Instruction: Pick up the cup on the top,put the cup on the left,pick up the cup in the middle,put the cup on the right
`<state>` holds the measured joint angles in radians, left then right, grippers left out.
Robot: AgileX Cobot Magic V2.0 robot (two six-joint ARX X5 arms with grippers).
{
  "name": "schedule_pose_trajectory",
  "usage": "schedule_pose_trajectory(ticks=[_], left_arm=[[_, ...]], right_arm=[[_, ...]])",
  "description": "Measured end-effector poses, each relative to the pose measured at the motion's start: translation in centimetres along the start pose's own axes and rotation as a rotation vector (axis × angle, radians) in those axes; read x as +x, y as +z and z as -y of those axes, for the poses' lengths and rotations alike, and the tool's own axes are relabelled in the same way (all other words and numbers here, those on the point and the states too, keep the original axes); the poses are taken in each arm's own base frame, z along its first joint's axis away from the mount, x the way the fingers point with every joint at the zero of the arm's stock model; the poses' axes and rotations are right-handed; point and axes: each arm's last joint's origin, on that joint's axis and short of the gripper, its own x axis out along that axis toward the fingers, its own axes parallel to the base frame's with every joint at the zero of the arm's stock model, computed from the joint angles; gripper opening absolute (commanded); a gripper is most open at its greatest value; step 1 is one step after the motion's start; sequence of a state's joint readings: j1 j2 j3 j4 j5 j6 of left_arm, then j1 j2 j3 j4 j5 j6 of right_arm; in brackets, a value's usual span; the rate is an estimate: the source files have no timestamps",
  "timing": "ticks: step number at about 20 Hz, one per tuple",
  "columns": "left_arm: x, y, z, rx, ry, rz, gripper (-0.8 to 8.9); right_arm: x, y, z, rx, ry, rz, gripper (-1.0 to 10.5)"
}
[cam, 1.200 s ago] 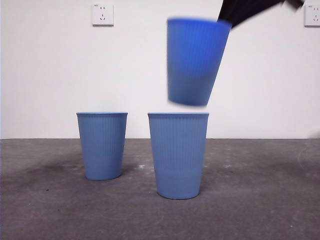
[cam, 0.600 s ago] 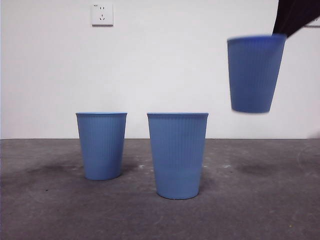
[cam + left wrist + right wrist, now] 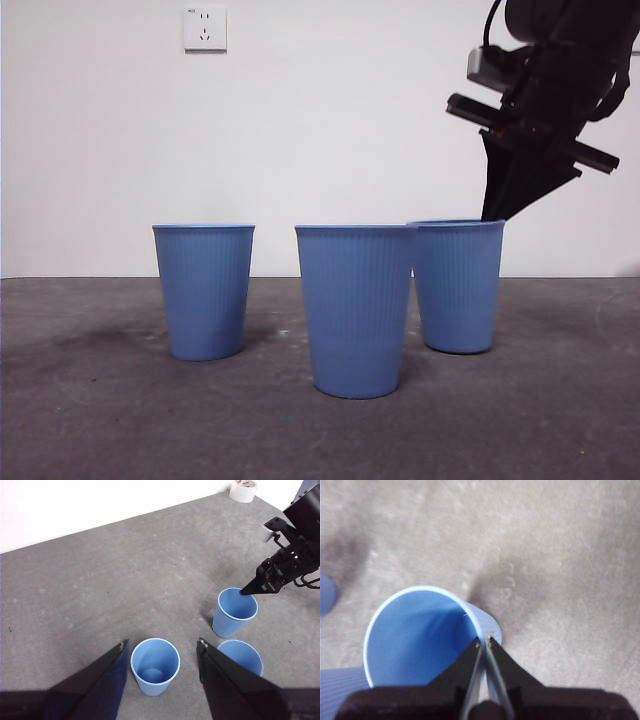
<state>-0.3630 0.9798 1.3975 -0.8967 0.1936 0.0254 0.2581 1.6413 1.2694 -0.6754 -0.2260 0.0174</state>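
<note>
Pinching the rim of the right cup (image 3: 458, 288) on the table (image 3: 560, 420), right gripper (image 3: 484, 641) fingers; left gripper (image 3: 160, 652) fingers spread.

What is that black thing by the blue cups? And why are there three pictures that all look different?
It is a robot with two arms, and each arm ends in a black gripper, like a two-fingered hand. One picture is taken from low at the table's edge; the other two come from cameras on the robot's wrists. Three ribbed blue plastic cups stand on the grey table: a left cup, a middle cup and a right cup. The right gripper pinches the right cup's rim, its jaws closed on the thin wall. The left gripper hangs open above the cups, holding nothing. A white tape roll lies far off.
</note>
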Motion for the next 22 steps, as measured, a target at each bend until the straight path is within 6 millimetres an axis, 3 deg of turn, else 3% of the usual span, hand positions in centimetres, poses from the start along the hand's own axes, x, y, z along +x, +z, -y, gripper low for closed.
schedule_pose_trajectory(ticks=[2,5,7,11,13,15,19,22], left_arm=[[0.0,0.0,0.0,0.0,0.0,0.0,2.29],[0.0,0.0,0.0,0.0,0.0,0.0,2.29],[0.0,0.0,0.0,0.0,0.0,0.0,2.29],[0.0,0.0,0.0,0.0,0.0,0.0,2.29],[0.0,0.0,0.0,0.0,0.0,0.0,2.29],[0.0,0.0,0.0,0.0,0.0,0.0,2.27],[0.0,-0.2,0.0,-0.004,-0.001,-0.025,2.2],[0.0,-0.5,0.1,-0.011,-0.027,-0.053,2.15]], right_arm=[[0.1,0.0,0.1,0.001,-0.018,0.0,-0.1],[0.0,0.0,0.2,0.001,-0.019,0.0,2.4],[0.0,-0.1,0.2,0.004,-0.019,-0.014,3.2],[-0.7,-0.1,0.0,-0.001,-0.019,0.006,3.2],[-3.2,-0.2,-0.5,-0.011,-0.022,0.054,3.2],[-7.0,-1.1,-1.5,-0.023,-0.016,0.102,3.1],[-14.5,-5.9,-5.0,-0.087,0.152,0.086,3.1],[-19.2,-9.8,-7.0,-0.165,0.23,0.142,1.5]])
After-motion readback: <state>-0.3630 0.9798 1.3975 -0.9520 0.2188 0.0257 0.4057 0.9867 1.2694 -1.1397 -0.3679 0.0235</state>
